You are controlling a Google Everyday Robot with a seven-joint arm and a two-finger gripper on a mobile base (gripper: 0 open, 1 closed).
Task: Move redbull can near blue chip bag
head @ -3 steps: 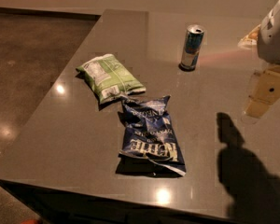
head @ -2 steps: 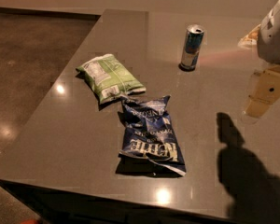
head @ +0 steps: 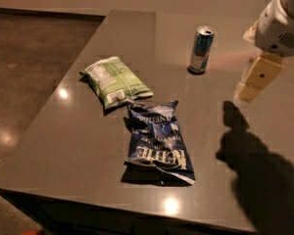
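Where the can stands: can (head: 202, 50) upright at upper middle of the frame, on the tabletop (head: 78, 146), alone and untouched.
Blue bag: blue bag (head: 159, 141) lies flat at centre frame, well apart from the can, and its top corner touches the green bag (head: 115, 81).
Claw: claw (head: 250, 88) hangs at the upper right, above the tabletop and right of the can, with clear space between them.
Claw state: released, fully open; it has nothing of the task in it, for the can sits apart.
Step in hand: by my reading, the reach for the can, already under way.
Doing it well: come in level from the right, take the can at mid-height so this slim thing does not tip, lift clear, then set it down upright on bare tabletop just beside the blue bag, not on the crinkled foil.
Writing: big white letters on the blue bag look like "KETTLE"; smaller print is unreadable.
Green bag print: white label panel, too blurred to read.
Can print: none legible.
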